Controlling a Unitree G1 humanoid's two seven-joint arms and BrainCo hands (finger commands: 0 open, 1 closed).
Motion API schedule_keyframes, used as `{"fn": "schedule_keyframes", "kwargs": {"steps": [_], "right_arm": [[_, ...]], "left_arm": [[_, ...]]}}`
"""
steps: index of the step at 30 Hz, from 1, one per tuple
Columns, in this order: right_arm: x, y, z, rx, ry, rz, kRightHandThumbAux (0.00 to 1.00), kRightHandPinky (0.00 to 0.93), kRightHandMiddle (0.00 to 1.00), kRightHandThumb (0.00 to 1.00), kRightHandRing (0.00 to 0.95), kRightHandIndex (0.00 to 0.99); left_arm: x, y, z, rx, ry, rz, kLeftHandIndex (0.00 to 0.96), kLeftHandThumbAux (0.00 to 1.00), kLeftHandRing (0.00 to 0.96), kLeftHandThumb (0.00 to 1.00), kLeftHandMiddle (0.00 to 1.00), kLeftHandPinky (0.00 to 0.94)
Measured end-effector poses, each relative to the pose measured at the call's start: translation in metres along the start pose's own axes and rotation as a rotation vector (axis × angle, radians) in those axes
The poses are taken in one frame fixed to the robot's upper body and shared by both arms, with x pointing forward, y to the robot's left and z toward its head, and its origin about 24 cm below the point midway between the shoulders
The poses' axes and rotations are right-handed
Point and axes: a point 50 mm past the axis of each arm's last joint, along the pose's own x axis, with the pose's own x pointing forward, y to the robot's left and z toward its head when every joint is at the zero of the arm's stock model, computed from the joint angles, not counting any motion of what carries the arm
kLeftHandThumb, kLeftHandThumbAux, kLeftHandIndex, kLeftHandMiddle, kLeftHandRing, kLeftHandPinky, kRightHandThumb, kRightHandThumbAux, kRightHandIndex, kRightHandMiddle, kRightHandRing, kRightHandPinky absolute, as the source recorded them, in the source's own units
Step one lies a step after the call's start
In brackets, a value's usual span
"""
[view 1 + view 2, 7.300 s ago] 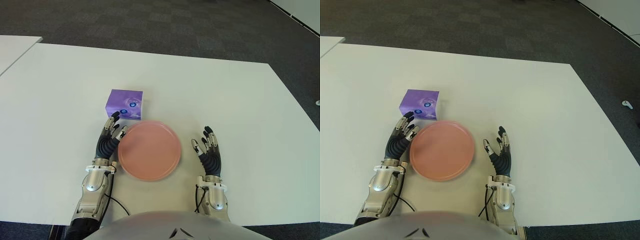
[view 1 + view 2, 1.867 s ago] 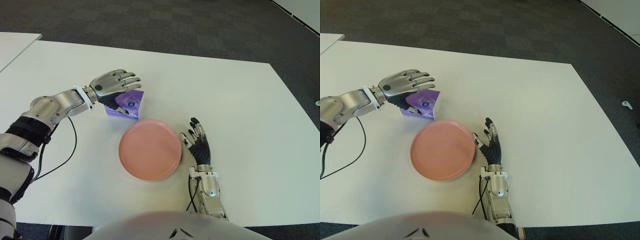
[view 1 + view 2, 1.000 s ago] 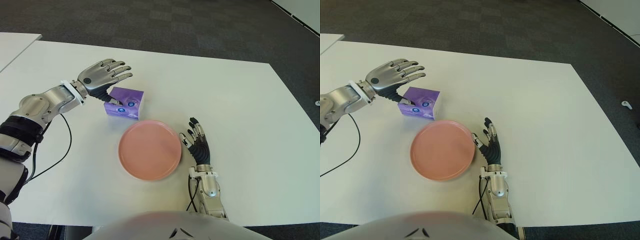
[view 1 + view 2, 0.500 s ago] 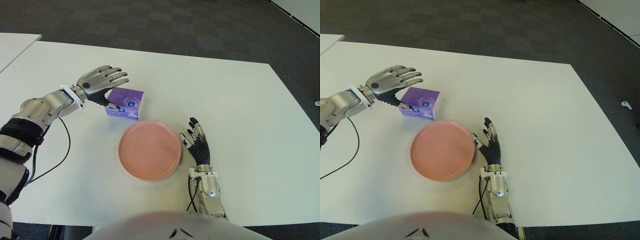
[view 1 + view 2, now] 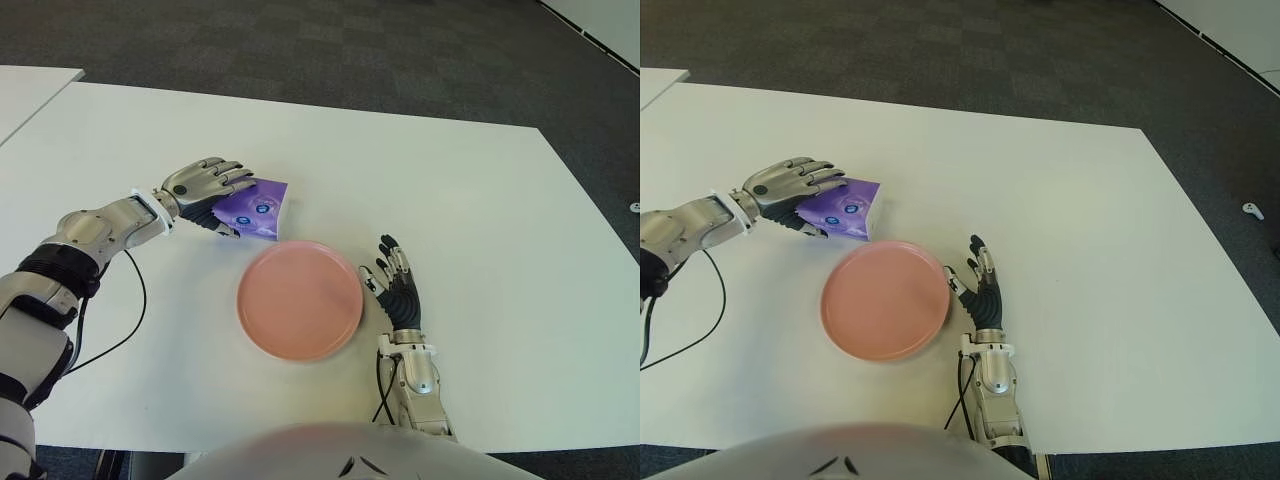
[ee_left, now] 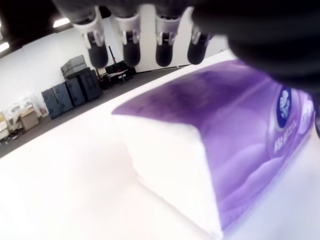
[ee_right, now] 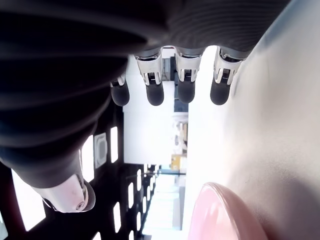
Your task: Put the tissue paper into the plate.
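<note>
the left hand (image 5: 203, 184) has dropped onto the tilted tissue pack (image 5: 255, 208), fingers over it, thumb beneath; right hand (image 5: 396, 290) spread beside the plate (image 5: 300, 300).

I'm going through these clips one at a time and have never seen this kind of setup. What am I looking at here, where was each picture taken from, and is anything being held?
This is a humanoid robot with two arms ending in many-fingered hands, at a white table. Two pictures come from the paired cameras on its head, looking down; the other two come from a camera on each wrist, close to that hand.

On the table lie a round pink plate and, just beyond its far left edge, a purple soft pack of tissue paper. The left hand is draped over the pack's left end, fingers on top and thumb low at its side; its wrist picture shows the fingertips above the pack. The pack looks tilted, but I cannot tell whether it is lifted. The right hand shows right of the plate, fingers spread, holding nothing.
</note>
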Motion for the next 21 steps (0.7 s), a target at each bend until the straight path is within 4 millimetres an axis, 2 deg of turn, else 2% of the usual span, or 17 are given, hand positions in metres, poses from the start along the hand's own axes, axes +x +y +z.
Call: {"fn": "schedule_keyframes", "kwargs": {"steps": [21], "right_arm": [[0.0001,0.0013,0.0003,0.006,0.000,-0.006,0.686,0.000,0.000,0.018,0.000,0.000]], "left_arm": [[0.0080,-0.0083,0.0029,-0.031,0.010,-0.046,0.000,0.292,0.000,0.007,0.000,0.000]]}}
